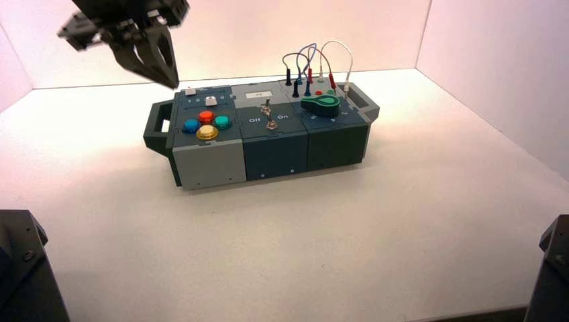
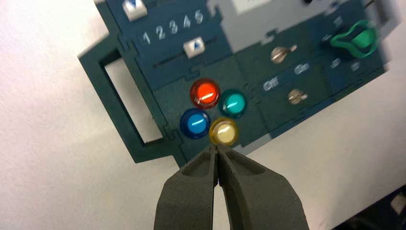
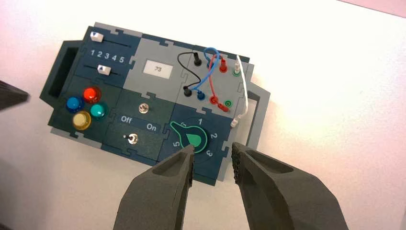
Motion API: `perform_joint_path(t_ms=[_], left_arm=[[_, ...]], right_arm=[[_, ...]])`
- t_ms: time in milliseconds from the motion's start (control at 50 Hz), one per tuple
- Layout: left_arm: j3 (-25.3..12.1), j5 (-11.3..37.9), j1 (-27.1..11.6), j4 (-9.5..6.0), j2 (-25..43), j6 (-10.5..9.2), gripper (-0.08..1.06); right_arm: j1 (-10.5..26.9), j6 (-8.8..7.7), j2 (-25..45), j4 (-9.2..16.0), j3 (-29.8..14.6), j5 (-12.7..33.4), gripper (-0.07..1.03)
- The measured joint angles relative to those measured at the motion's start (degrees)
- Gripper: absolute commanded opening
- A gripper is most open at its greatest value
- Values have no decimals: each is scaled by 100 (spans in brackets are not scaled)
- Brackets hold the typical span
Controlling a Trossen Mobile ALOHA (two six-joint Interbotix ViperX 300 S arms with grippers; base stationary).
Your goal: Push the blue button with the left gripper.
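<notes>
The blue button [image 1: 191, 125] sits at the left of a cluster of round buttons on the left end of the box [image 1: 268, 144], beside red [image 1: 206, 117], teal [image 1: 223, 122] and yellow [image 1: 207, 132] ones. My left gripper [image 1: 172, 82] hangs in the air above and behind the box's left end, clear of it. In the left wrist view its fingers are shut together and empty, the left gripper [image 2: 218, 148] pointing just below the yellow button [image 2: 223, 131], with the blue button [image 2: 195, 123] slightly to one side. My right gripper [image 3: 212, 152] is open and empty, high above the box.
The box also carries two sliders [image 2: 194, 47] by the numbers 1 to 5, two metal toggle switches [image 1: 268, 114] marked Off and On, a green knob [image 1: 322, 102], and looped wires in sockets [image 1: 315, 64]. It has a handle at each end [image 1: 158, 127]. White walls surround the table.
</notes>
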Motion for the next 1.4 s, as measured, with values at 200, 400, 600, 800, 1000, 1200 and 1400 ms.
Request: perform_joint_path(t_ms=[200, 400, 600, 800, 1000, 1200, 1400], left_arm=[[-264, 0, 0, 0, 615, 44, -3], [-483, -35, 0, 0, 993, 53, -3], [-510, -26, 9, 0, 1248, 53, -3], [-510, -35, 9, 0, 1494, 70, -3], [-527, -88, 9, 0, 1652, 88, -3], [-624, -97, 0, -9, 1775, 88, -3], [-633, -97, 0, -18, 1793, 97, -3]], right_arm=[[0, 9, -62, 9, 0, -18, 43], [0, 62, -132, 9, 0, -18, 43], [9, 79, -132, 9, 0, -18, 43], [0, 88, -132, 18, 0, -18, 43], [9, 97, -141, 9, 0, -18, 43], [0, 105, -185, 9, 0, -18, 43], [0, 114, -193, 9, 0, -18, 44]])
